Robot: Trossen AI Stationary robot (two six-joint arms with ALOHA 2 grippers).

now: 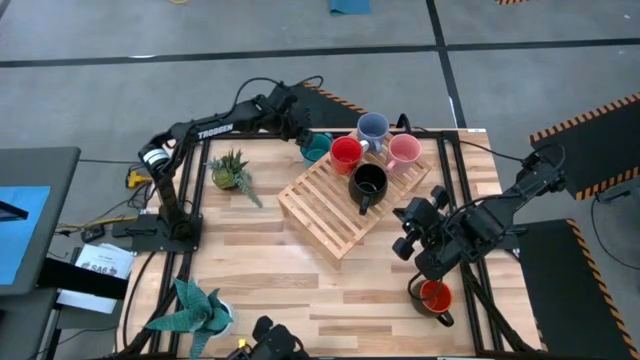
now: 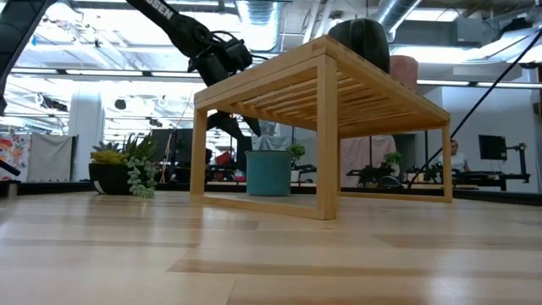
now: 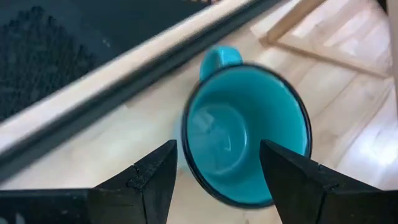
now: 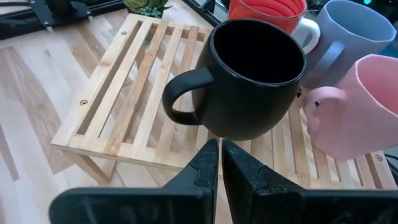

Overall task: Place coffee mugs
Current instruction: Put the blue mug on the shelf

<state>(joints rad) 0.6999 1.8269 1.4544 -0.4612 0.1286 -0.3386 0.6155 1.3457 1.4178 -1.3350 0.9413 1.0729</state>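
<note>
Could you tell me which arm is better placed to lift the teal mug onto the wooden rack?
Left. The left gripper is open above the teal mug, beside the wooden rack. The right gripper is shut, farther off near the black mug.

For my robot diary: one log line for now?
left gripper: open above teal mug on table | right gripper: shut, empty | rack: four mugs

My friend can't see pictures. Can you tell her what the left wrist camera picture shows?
A teal mug sits upright and empty on the wooden table, seen from above, with its handle pointing away from the camera. The left gripper is open, its two dark fingers above the mug's rim. A leg of the wooden rack shows beyond it.
</note>
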